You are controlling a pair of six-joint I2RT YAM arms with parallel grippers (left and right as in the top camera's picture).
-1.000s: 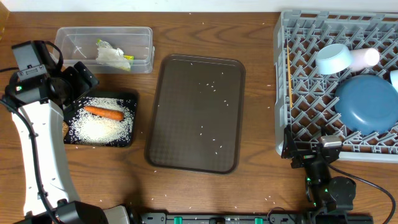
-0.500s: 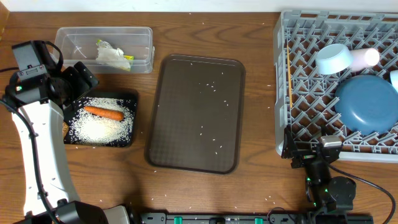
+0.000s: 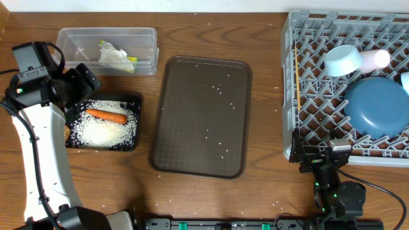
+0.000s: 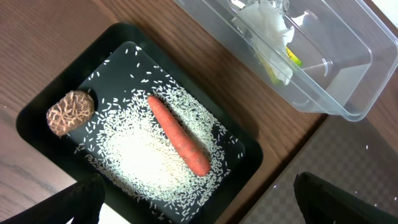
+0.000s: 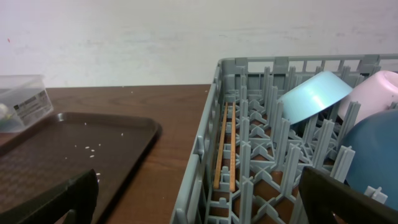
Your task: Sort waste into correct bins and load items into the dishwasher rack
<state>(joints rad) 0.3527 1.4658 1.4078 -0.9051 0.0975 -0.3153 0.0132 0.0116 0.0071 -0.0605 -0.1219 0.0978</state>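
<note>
An orange carrot (image 4: 180, 137), a brown lump (image 4: 70, 112) and a spread of white rice (image 4: 143, 165) lie in the black tray (image 3: 133, 101). The clear tub (image 3: 77, 39) behind it holds a crumpled tissue (image 4: 267, 22) and a yellow-green wrapper (image 4: 289, 59). My left gripper (image 4: 199, 205) hangs open above the tray's far left corner, holding nothing. The grey rack (image 3: 291, 83) carries a dark-blue plate (image 3: 377, 105), a pale bowl (image 3: 342, 59), a pinkish-white cup (image 3: 376, 59) and chopsticks (image 5: 224, 146). My right gripper (image 5: 199, 199) is open and empty at the rack's front left corner.
A large brown serving tray (image 3: 201, 115) with a few stray rice grains lies between the bins and the rack. More grains are scattered over the wooden table. A pale wall stands beyond the far edge of the table.
</note>
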